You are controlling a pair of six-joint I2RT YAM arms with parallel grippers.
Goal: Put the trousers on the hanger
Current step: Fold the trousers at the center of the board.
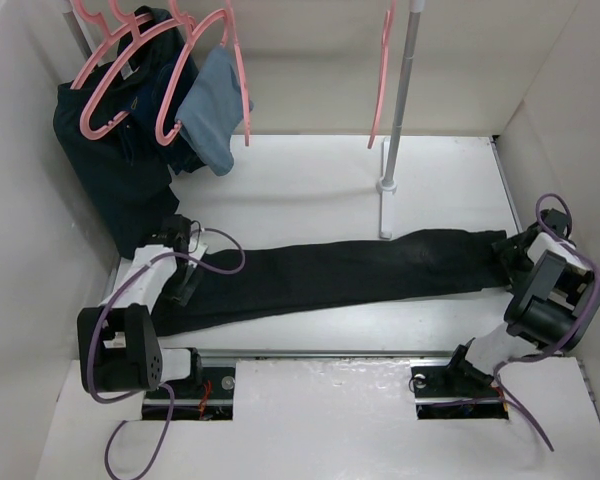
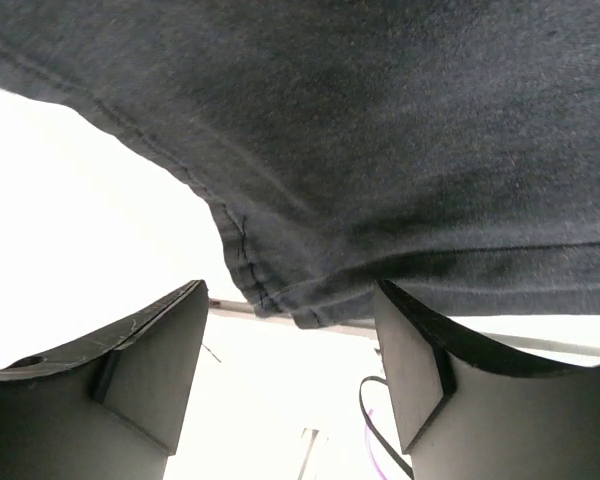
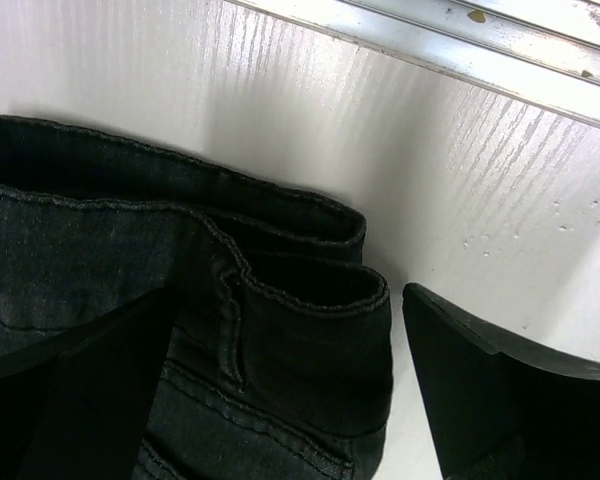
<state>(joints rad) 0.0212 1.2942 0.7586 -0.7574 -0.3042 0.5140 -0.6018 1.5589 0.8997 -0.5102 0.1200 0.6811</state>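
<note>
The long black soft-fabric trousers [image 1: 360, 265] are lying across the white tabletop [image 1: 310, 180], with the long axis running left to right. The left end effector [image 2: 290, 300] is hovering spread at the hem, and the right end effector [image 3: 285, 295] is hovering spread around the waistband corner.

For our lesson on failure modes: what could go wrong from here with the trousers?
The left end effector is open around only a hem corner of the trousers; a shallow grip may slip. The trousers lie beside the rack pole's foot, so lifting might snag there.
</note>
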